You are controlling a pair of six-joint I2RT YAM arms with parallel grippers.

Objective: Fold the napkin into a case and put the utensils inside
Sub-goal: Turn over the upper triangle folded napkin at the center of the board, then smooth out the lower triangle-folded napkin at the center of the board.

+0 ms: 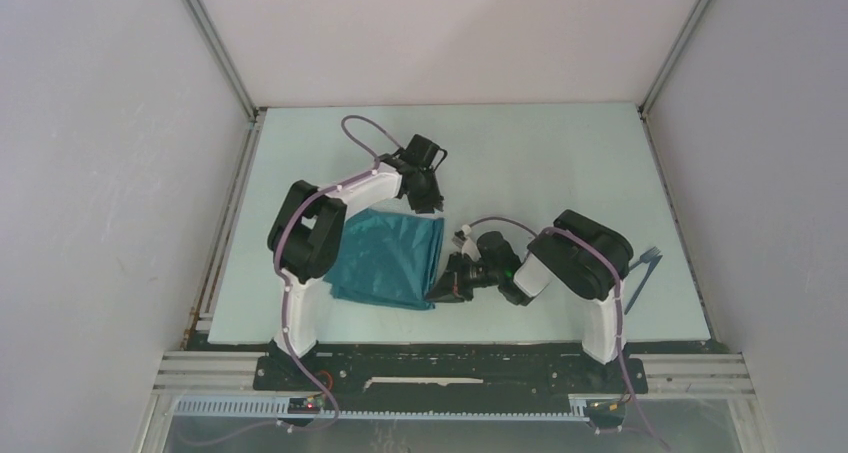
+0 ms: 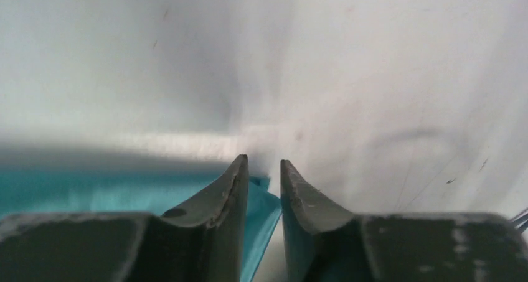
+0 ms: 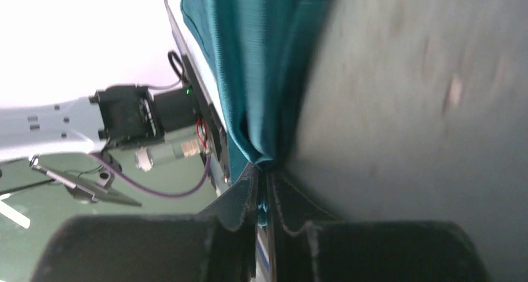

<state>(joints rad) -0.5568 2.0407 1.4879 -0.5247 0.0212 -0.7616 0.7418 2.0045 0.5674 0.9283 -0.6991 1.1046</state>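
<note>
Leftmost in the overhead view, the left arm reaches up from the bottom edge and bends right, partly covering the teal napkin (image 1: pixel 385 258), which lies flat on the pale surface (image 1: pixel 540 153) a little left of centre. The left gripper (image 1: pixel 428 201) sits at the napkin's upper right corner, pointing down at the cloth edge. Its own camera shows the left gripper (image 2: pixel 261 170) parted by a narrow slot. The two dark fingers (image 2: pixel 224 195) do not meet. A corner of the napkin (image 2: pixel 93 192) lies under the left finger and shows in the gap, with bare surface beyond the tips. Whether the pads touch the cloth cannot be told.

Right of that, the right gripper (image 1: pixel 447 291) comes in from the right side of the frame, low and turned sideways, its tips at the napkin's lower right corner. In the wrist view the right gripper (image 3: pixel 264 173) is closed. A bunched fold of the napkin (image 3: pixel 249 64) is pinched between its tips, and the cloth hangs in taut pleats from the top of the frame down to the pinch.

At the far right of the overhead view, beyond the right arm's elbow, the utensils (image 1: pixel 645 263) lie on the surface near its right edge, well apart from the napkin and from both grippers.
</note>
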